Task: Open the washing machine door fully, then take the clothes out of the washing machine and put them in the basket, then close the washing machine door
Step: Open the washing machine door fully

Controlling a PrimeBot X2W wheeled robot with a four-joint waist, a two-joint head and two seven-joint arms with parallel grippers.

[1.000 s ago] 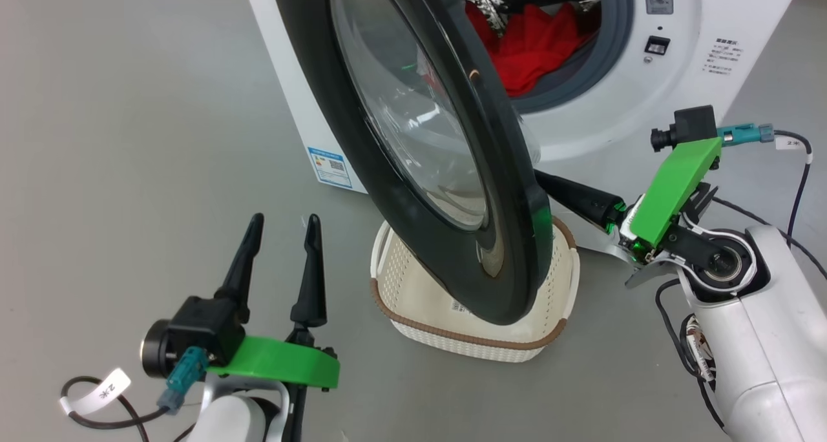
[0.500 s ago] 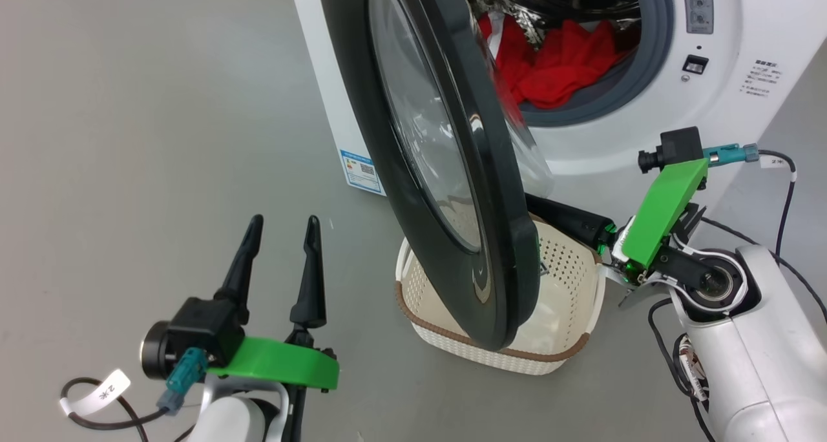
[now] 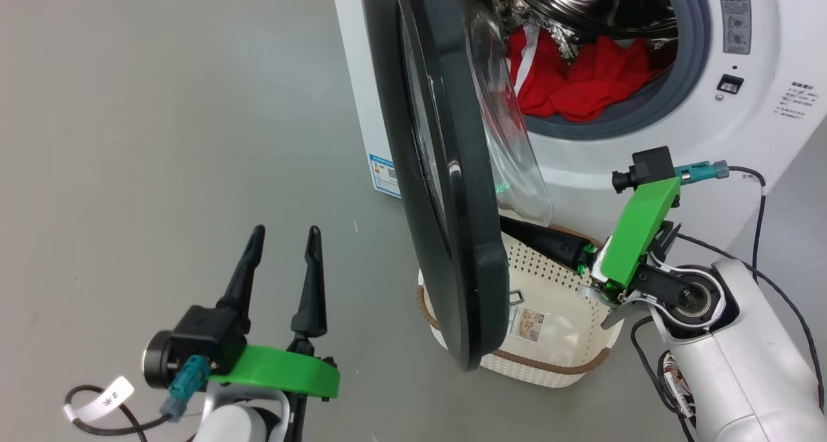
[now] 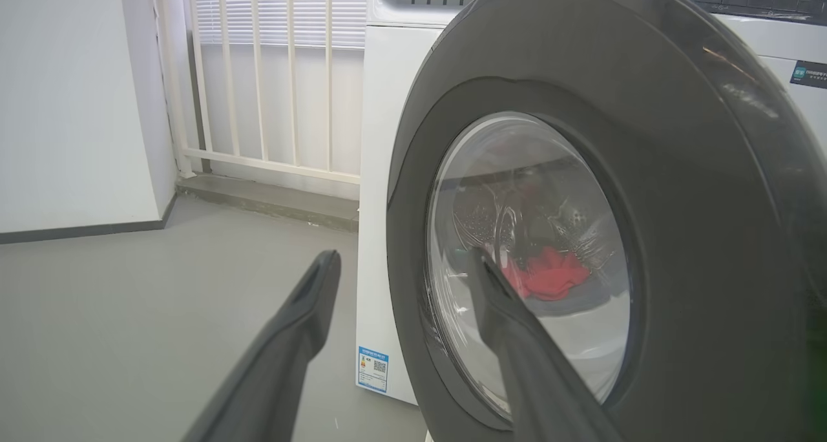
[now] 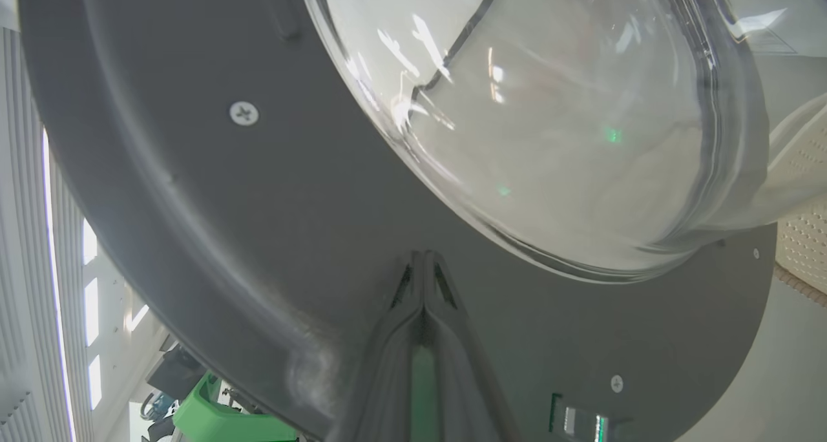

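Held left gripper [image 3: 285, 230] spread wide, empty, beside door [image 3: 466, 235]; touched right gripper [image 5: 423, 258], pinched together, to door's inner face above basket [image 3: 549, 364].

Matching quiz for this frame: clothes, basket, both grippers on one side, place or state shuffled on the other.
Things:
1. clothes
2. basket
3. left gripper
4. right gripper

Place or state:
A. shut, tips at the inner face of the washing machine door
B. on the floor, under the door's lower edge
C. inside the drum
D. open, holding nothing

Pairs: 1-C, 2-B, 3-D, 4-A
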